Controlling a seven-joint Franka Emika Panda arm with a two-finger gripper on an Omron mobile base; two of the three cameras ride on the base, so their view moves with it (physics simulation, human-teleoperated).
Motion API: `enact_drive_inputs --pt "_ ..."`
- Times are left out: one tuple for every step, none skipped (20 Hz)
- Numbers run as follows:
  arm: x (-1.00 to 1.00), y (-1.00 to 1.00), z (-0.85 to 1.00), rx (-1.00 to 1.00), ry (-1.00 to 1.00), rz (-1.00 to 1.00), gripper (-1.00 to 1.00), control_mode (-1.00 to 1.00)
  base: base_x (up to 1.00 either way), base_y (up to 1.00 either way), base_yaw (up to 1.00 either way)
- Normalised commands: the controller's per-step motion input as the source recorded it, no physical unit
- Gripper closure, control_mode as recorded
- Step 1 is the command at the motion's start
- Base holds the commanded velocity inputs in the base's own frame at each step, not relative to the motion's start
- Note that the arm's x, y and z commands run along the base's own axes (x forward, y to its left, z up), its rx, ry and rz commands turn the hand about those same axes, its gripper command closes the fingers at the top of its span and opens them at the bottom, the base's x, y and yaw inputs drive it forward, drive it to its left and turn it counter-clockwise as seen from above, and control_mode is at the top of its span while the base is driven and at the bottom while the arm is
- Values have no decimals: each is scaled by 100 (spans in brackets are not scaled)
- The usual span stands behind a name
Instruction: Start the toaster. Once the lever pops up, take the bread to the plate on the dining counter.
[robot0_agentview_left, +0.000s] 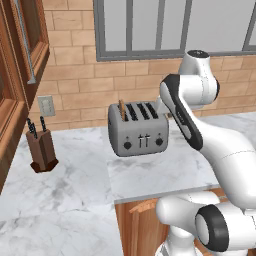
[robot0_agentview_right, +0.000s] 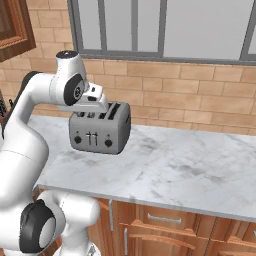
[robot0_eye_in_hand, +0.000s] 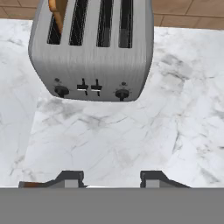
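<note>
— Now, where is the toaster (robot0_agentview_left: 138, 129) being seen?

— It is being shown on the marble bench (robot0_agentview_left: 75, 175), close to the brick wall (robot0_agentview_left: 75, 90) under the window (robot0_agentview_left: 150, 25), with its knobs and sliders facing the robot. In the right base view it is being partly covered by the hand.

— And the bread (robot0_agentview_left: 121, 110)?

— It is being held upright in the toaster's leftmost slot, its tan top sticking out above the rim. In the hand view it is being seen at the upper left.

— What is being done with the fingers (robot0_eye_in_hand: 112, 178)?

— They are being held apart, with nothing between them but bare marble. They are being kept above the bench in front of the toaster, clear of it, touching nothing.

— Anything else being shown?

— A knife block (robot0_agentview_left: 42, 148) is being seen well to the left of the toaster, near a wall socket (robot0_agentview_left: 46, 105).
</note>
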Motion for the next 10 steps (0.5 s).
enact_drive_inputs --pt "0 0 0 0 -1 0 -100 -100 0 0 0" --pt "0 0 0 0 0 0 -100 -100 0 0 0" --pt "0 0 0 0 0 0 -100 -100 0 0 0" --pt "0 0 -1 0 0 0 -100 -100 0 0 0" --pt "0 0 -6 0 0 0 -100 -100 0 0 0" --pt "0 0 -14 0 0 0 -100 -100 0 0 0" --pt "0 0 -20 0 0 0 -100 -100 0 0 0" --pt "0 0 -27 0 0 0 -100 -100 0 0 0" --pt "0 0 -31 0 0 0 -100 -100 0 0 0" --pt "0 0 -31 0 0 0 -100 -100 0 0 0"
